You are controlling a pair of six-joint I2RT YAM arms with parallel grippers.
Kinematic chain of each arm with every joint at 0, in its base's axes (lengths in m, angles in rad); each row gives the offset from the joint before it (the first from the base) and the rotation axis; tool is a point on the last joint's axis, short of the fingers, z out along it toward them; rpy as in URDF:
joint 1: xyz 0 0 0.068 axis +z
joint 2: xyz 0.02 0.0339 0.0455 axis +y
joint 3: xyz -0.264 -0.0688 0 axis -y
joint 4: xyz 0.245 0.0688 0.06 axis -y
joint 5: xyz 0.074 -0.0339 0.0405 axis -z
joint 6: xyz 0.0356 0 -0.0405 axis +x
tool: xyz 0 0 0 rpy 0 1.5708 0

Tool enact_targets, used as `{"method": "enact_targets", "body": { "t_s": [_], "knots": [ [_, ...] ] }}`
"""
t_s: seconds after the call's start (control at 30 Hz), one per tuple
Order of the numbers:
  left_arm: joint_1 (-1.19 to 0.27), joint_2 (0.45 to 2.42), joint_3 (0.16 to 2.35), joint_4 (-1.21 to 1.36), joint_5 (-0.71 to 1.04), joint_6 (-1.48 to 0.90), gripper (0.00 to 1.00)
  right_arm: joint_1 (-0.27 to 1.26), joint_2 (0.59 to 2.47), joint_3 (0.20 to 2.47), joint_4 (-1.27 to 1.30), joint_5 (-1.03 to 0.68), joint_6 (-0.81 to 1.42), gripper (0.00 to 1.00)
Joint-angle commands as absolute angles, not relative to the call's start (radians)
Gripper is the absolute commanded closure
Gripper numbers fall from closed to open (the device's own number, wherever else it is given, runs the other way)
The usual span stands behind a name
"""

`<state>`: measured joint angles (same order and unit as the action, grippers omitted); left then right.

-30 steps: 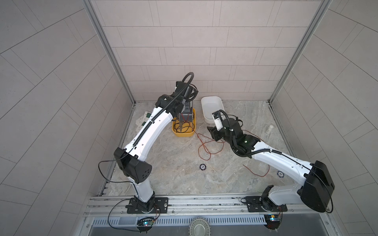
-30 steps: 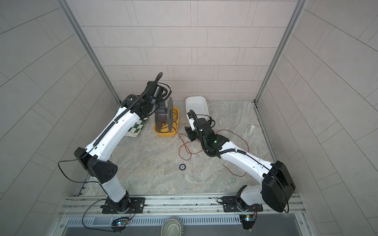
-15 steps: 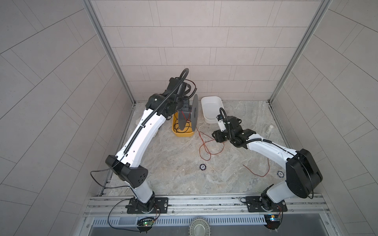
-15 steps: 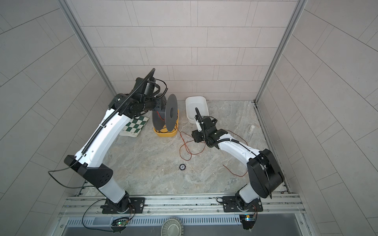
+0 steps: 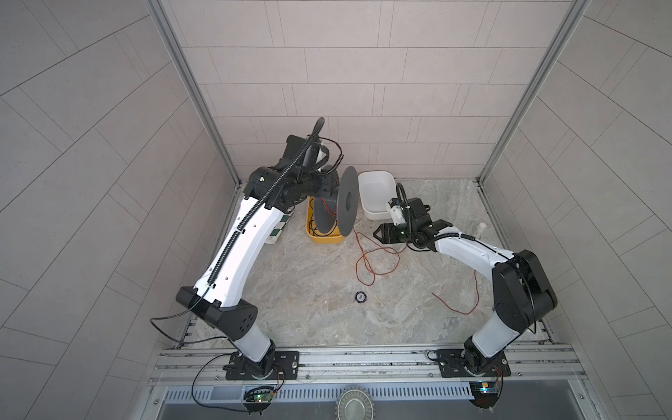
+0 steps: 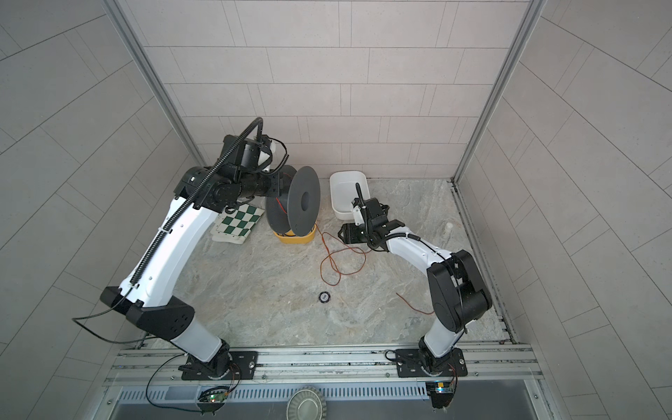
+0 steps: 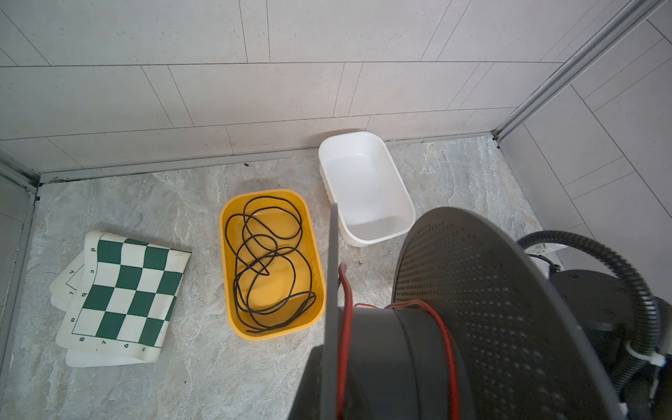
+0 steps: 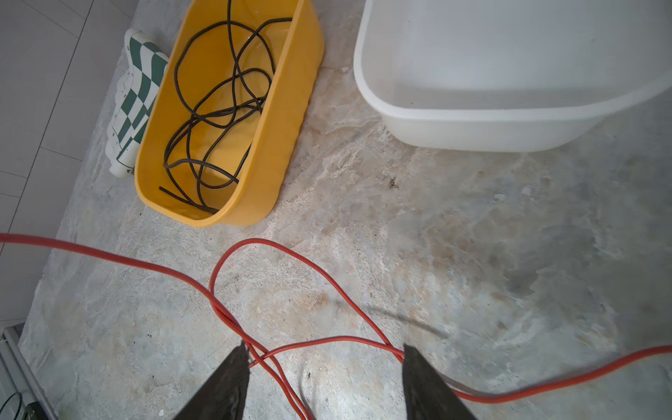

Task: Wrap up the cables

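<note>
Your left hand (image 5: 324, 184) clamps spool (image 5: 347, 203) aloft. Red wire (image 8: 251, 240) mostly loose, looped on table (image 5: 309, 291), few turns on core. Your right hand (image 8: 324, 347) gapes wide over crossed strands: closing here may pinch 2, knotting feed.

Yellow bin (image 7: 223, 254): open, standing on the bench (image 5: 309, 291) near the back wall.
Black cable (image 7: 269, 262): thin, lying in loose tangled loops inside the yellow bin.
White bin (image 7: 363, 189): open, just beside the yellow bin but not touching it, close to the back wall.
Chess mat (image 7: 123, 291): green and white checks, folded, flat on the bench on the yellow bin's other side.
Round piece (image 5: 360, 297): small and dark, lying alone mid-bench.
White object (image 5: 480, 228): small, near the right wall, too small to identify.
</note>
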<state>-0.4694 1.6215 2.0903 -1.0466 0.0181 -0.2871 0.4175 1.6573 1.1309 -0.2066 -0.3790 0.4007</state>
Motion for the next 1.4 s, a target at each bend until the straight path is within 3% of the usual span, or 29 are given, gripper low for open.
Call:
{"method": "enact_targets", "body": {
  "t_s": [0.0, 0.33, 0.47, 0.57, 0.73, 0.77, 1.13, 1.37],
  "knots": [
    [-0.465, 1.575, 2.144, -1.012, 0.05, -0.287, 1.0, 0.427, 1.688, 1.156, -0.201, -0.393, 0.329, 0.33],
    [-0.465, 1.56, 2.143, -1.013, 0.082, -0.302, 1.0, 0.478, 1.841, 1.265, -0.207, -0.358, 0.199, 0.34],
    [-0.464, 1.551, 2.143, -1.011, 0.086, -0.307, 1.0, 0.479, 1.887, 1.295, -0.185, -0.382, 0.201, 0.41],
    [-0.465, 1.541, 2.146, -1.009, 0.087, -0.31, 1.0, 0.478, 1.904, 1.307, -0.184, -0.377, 0.205, 0.52],
    [-0.463, 1.525, 2.16, -1.007, 0.084, -0.316, 1.0, 0.438, 1.875, 1.296, -0.208, -0.319, 0.256, 0.94],
    [-0.463, 1.52, 2.163, -1.007, 0.081, -0.319, 1.0, 0.422, 1.86, 1.288, -0.213, -0.316, 0.278, 0.99],
    [-0.425, 1.487, 2.22, -1.012, 0.014, -0.331, 1.0, 0.114, 1.603, 1.123, -0.296, -0.309, 0.485, 1.0],
    [-0.38, 1.504, 2.316, -1.072, -0.043, -0.313, 1.0, -0.096, 1.568, 1.081, -0.37, -0.293, 0.559, 1.0]
  ]
}}
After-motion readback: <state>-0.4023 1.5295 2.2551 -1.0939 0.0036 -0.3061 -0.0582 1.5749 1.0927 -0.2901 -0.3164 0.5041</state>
